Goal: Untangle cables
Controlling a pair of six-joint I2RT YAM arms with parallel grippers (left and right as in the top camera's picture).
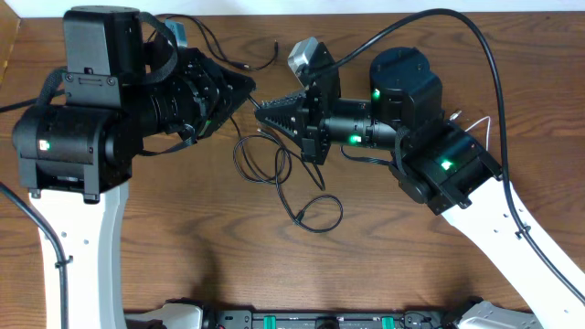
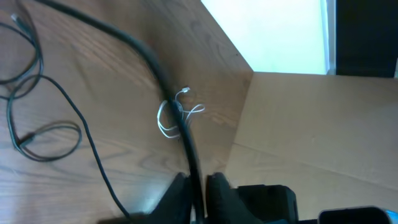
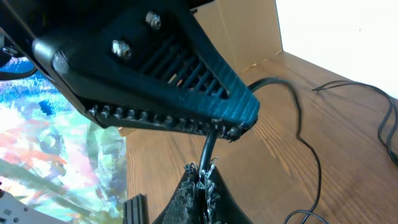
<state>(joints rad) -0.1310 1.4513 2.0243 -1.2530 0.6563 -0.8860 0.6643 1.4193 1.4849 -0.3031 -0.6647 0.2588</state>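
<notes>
My left gripper [image 1: 249,95] and right gripper [image 1: 259,111] meet tip to tip above the table's middle. Both are shut on the same black cable [image 3: 208,146], with a short stretch taut between them. In the left wrist view that cable [image 2: 168,93] runs from my shut left gripper [image 2: 198,186] toward the upper left. The left gripper's finger [image 3: 174,81] fills the top of the right wrist view, just above my right gripper [image 3: 202,173]. Slack black loops [image 1: 298,217] lie below the grippers. Another black cable [image 1: 245,64] lies at the back. A small white cable [image 1: 477,122] is coiled at the right [image 2: 177,116].
The wooden table [image 1: 183,265] carries both arms' bases at its left and right. A cardboard box [image 2: 311,137] stands beyond the table's edge past the white coil. A colourful printed sheet [image 3: 50,137] shows at the left of the right wrist view.
</notes>
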